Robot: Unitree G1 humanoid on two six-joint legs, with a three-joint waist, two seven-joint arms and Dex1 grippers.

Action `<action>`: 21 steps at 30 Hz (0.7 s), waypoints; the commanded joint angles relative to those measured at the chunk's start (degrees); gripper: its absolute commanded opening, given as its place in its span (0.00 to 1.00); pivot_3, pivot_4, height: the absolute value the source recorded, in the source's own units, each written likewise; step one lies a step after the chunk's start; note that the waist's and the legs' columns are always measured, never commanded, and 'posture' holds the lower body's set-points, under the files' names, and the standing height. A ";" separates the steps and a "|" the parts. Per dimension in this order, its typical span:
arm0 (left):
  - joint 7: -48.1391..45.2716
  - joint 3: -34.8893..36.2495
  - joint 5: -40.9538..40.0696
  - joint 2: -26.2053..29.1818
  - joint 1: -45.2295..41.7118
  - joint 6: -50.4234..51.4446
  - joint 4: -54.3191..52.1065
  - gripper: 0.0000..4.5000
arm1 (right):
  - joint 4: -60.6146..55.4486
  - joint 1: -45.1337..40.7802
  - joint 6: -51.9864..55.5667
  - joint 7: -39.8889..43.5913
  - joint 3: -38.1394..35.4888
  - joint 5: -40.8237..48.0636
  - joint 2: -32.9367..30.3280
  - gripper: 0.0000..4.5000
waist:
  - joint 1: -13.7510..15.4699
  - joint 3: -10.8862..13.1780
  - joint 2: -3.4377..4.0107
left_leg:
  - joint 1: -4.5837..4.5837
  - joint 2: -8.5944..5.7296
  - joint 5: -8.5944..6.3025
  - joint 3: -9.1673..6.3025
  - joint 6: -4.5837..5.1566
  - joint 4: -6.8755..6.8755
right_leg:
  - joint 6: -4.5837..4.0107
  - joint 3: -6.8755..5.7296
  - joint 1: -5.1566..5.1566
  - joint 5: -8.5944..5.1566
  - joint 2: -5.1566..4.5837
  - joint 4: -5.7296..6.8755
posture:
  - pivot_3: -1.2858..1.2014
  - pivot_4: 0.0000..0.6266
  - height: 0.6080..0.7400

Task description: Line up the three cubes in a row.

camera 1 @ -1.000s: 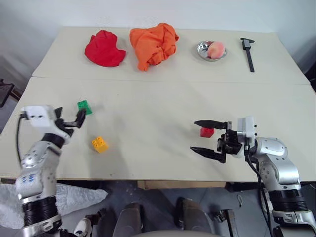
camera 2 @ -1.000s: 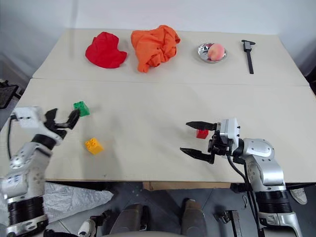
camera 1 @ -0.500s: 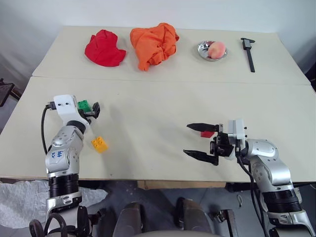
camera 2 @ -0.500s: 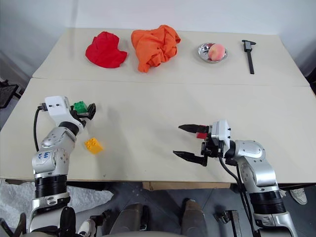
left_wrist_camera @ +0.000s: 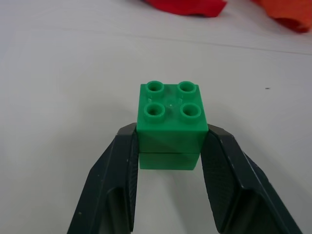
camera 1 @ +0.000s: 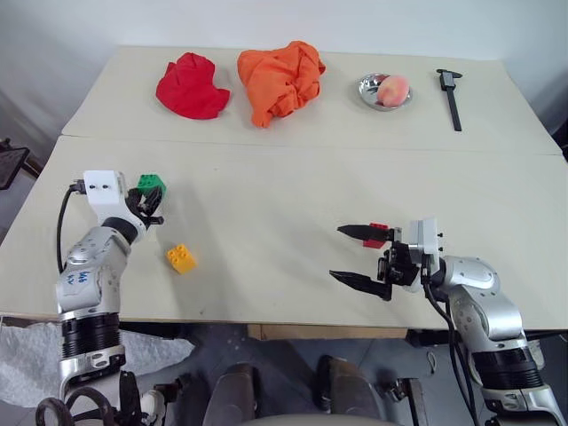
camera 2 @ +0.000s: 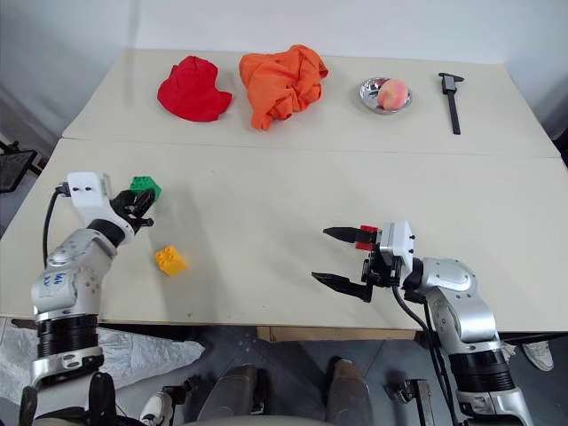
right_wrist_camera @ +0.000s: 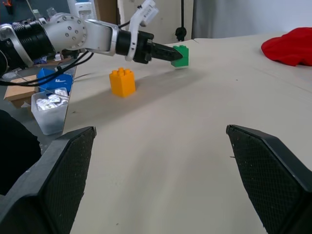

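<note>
While its two black fingers (left_wrist_camera: 117, 180) press against opposite sides of the green cube (left_wrist_camera: 171, 124), the left gripper (camera 1: 149, 200) has that brick clamped between them near their tips, studs facing up, low over the pale table (camera 1: 284, 186). Just beside this gripper, on the side nearer the robot and slightly towards the middle of the table, the yellow-orange cube (camera 1: 181, 258) sits on the tabletop, apart from the fingers. Well beyond the gripper, at the far edge of the table, lie a red cloth (camera 1: 192, 87) and an orange cloth (camera 1: 280, 78).

Across a wide stretch of bare table, the right gripper (camera 1: 358, 255) points towards the left arm with its fingers spread wide apart and nothing between them. The red cube (camera 1: 378, 229) lies just behind the farther finger, partly hidden by it; whether they touch I cannot tell. Far beyond this gripper stand a metal bowl (camera 1: 371, 95) holding a peach-coloured fruit (camera 1: 393, 88), and a black caliper (camera 1: 452, 94) further right
</note>
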 commanded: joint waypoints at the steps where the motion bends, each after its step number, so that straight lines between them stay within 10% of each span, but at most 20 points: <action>1: -23.86 1.15 -4.07 11.87 -4.80 -8.64 2.17 0.33 | -2.58 2.37 -1.11 -0.24 -4.61 1.35 -2.21 1.00 | -0.07 0.03 -0.05 | -0.08 0.04 -0.01 0.01 -0.03 0.00 | -0.03 0.00 -0.09 -0.01 0.05 0.00 | 0.52 0.24 1.00; 7: -46.98 -10.11 -4.09 15.26 -14.30 -12.13 7.25 0.33 | -2.85 4.69 -1.53 -0.44 -7.80 1.16 -3.86 1.00 | 0.65 -0.08 0.20 | 0.08 -0.03 -0.05 0.09 0.04 0.00 | -0.02 0.04 0.11 -0.01 0.01 -0.05 | 0.52 0.24 1.00; 21: -52.76 -35.12 17.62 -14.21 -42.26 -32.81 43.91 0.33 | -1.54 13.17 -0.55 -0.93 -20.19 4.04 -8.89 1.00 | 0.67 0.04 0.00 | -0.02 -0.07 -0.04 0.18 0.15 0.07 | 0.16 0.04 0.15 0.08 0.02 -0.22 | 0.52 0.24 1.00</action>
